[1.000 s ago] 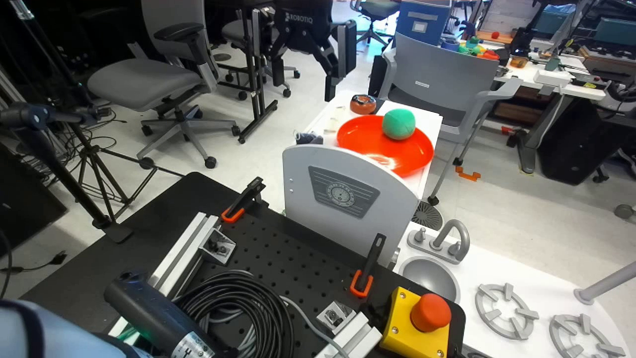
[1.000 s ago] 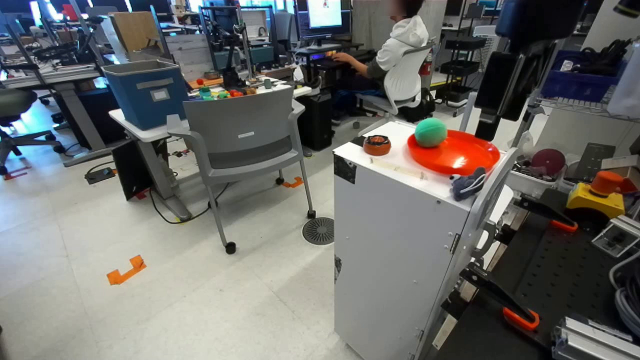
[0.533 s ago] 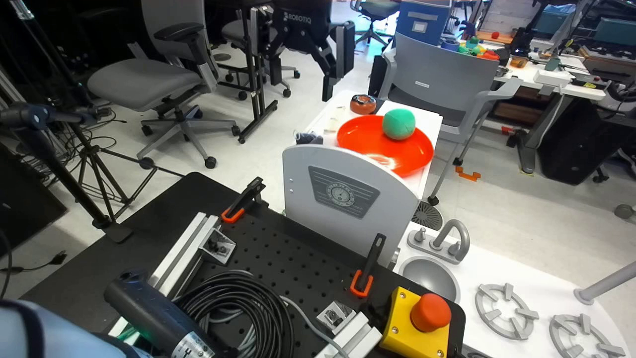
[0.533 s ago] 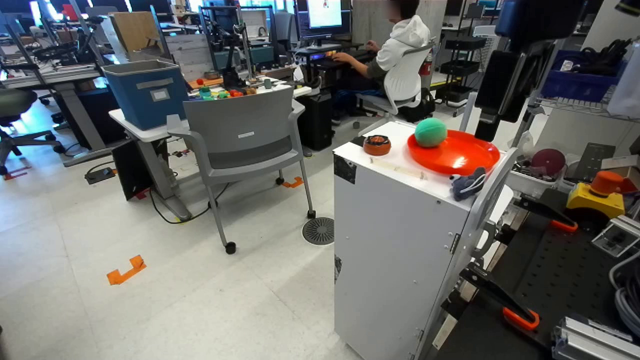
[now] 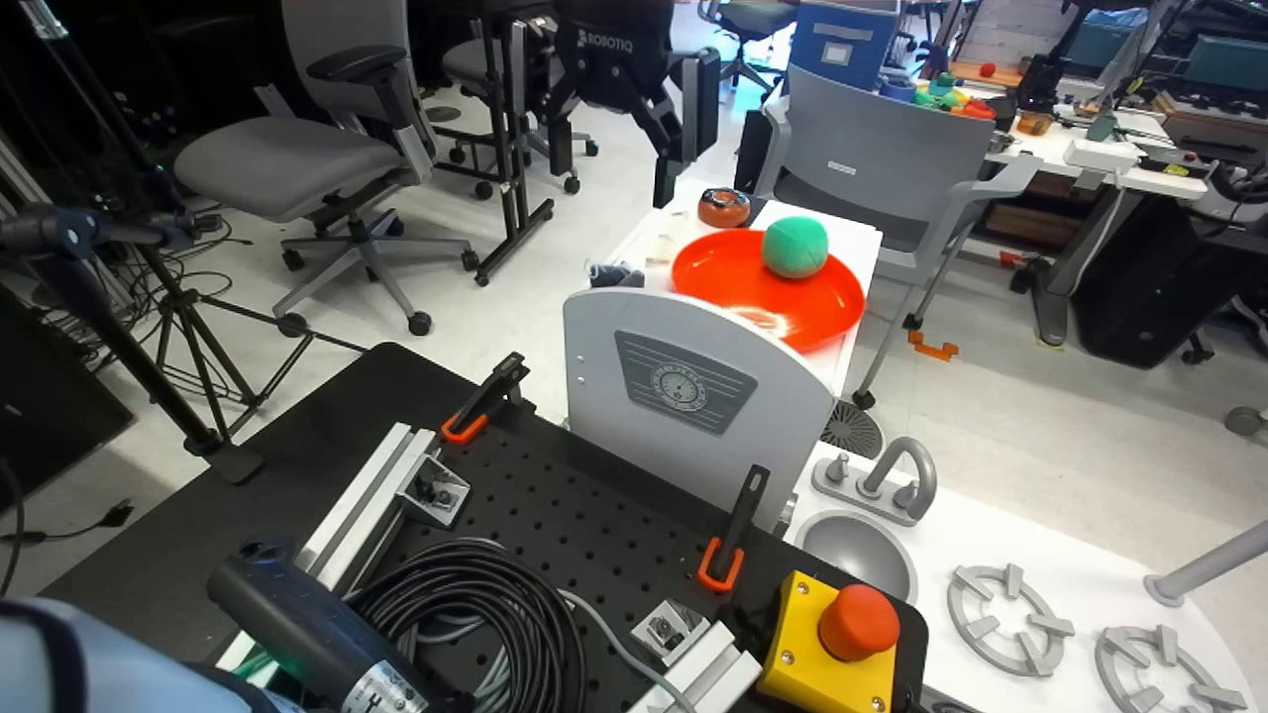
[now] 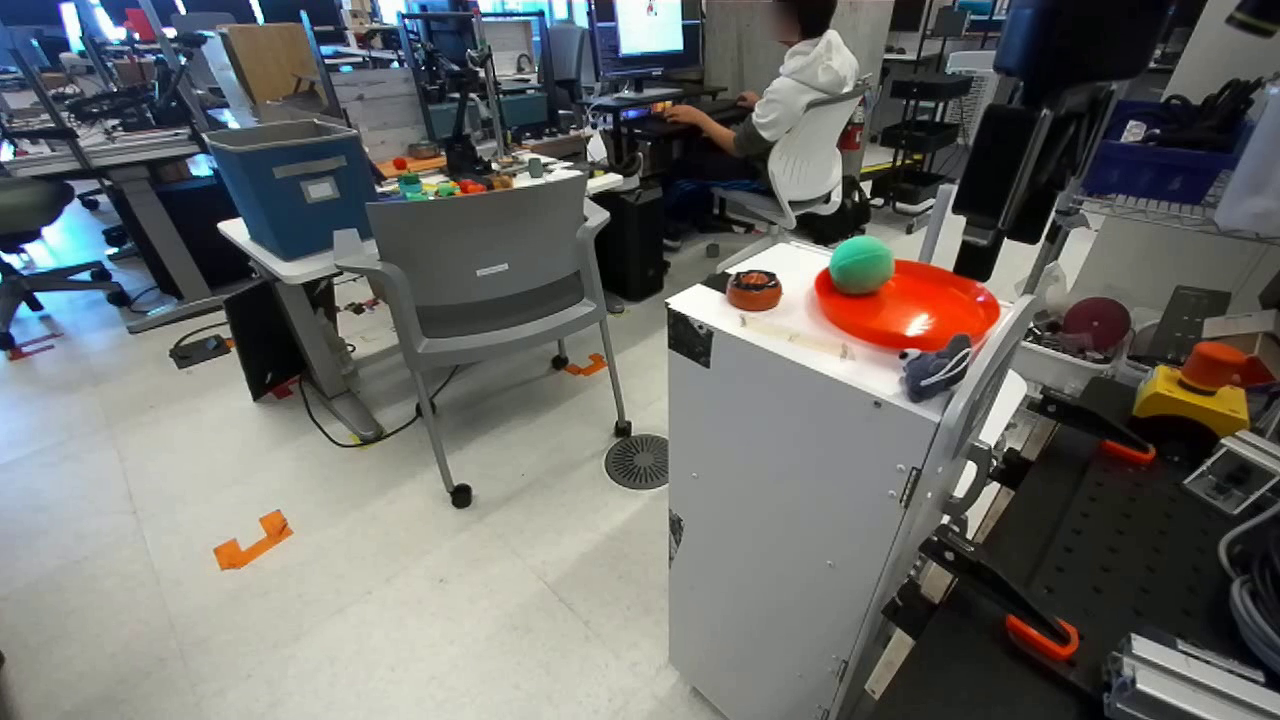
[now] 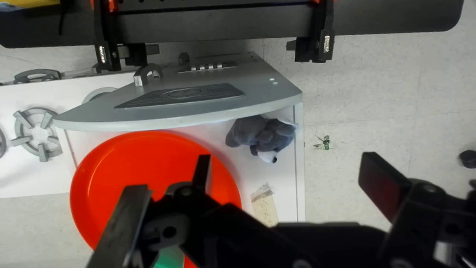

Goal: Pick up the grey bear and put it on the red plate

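Observation:
The grey bear [image 7: 260, 136], a dark grey plush with a white muzzle, lies on the white cabinet top beside the upright grey panel. It also shows in both exterior views [image 5: 616, 275] [image 6: 935, 370]; the panel partly hides it in one of them. The round orange-red plate [image 7: 148, 160] lies beside the bear, apart from it, and shows in both exterior views [image 5: 723, 287] [image 6: 915, 315]. A green ball [image 5: 795, 248] sits on it. My gripper [image 5: 612, 168] is open and empty, above the cabinet. In the wrist view my fingers [image 7: 286, 171] are wide apart, with the bear farther up between them.
The upright grey panel [image 5: 684, 342] borders the cabinet top close to the bear. A small reddish-brown round thing [image 6: 753, 290] stands behind the plate. A tape label [image 7: 264, 208] is on the cabinet top. A black table [image 5: 555, 515] with clamps adjoins the panel.
In an exterior view my gripper shifts slightly left, then slightly right. It stays open. The bear, plate and ball have not moved.

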### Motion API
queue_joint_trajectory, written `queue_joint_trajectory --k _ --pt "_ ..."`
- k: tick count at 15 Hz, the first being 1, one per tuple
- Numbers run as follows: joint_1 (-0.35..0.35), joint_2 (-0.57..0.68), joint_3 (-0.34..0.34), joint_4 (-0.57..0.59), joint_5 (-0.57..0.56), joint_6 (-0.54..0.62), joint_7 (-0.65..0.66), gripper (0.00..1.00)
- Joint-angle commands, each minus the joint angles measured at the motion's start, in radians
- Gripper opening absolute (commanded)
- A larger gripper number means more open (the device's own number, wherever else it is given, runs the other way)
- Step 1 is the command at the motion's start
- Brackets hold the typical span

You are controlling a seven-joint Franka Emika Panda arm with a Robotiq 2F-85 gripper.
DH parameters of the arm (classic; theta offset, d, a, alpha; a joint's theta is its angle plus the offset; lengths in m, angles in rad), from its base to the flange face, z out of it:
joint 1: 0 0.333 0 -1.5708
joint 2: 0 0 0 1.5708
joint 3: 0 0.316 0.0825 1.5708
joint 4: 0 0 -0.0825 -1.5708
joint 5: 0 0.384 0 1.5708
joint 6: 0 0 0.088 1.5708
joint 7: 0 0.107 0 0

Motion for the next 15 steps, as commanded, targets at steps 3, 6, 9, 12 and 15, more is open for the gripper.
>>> queue_joint_trajectory --k 3,6,9,12,15 --pt "0.016 0.043 -0.027 0.016 0.037 -0.002 -0.078 1.0" --pt "0.021 0.065 -0.036 0.027 0.074 -0.002 -0.135 1.0" --pt "0.016 0.078 -0.038 0.036 0.079 -0.006 -0.149 1.0" --pt "0.007 0.089 -0.035 0.041 0.055 0.002 -0.128 1.0" --pt "-0.012 0.097 -0.025 0.042 0.007 0.035 -0.046 1.0"
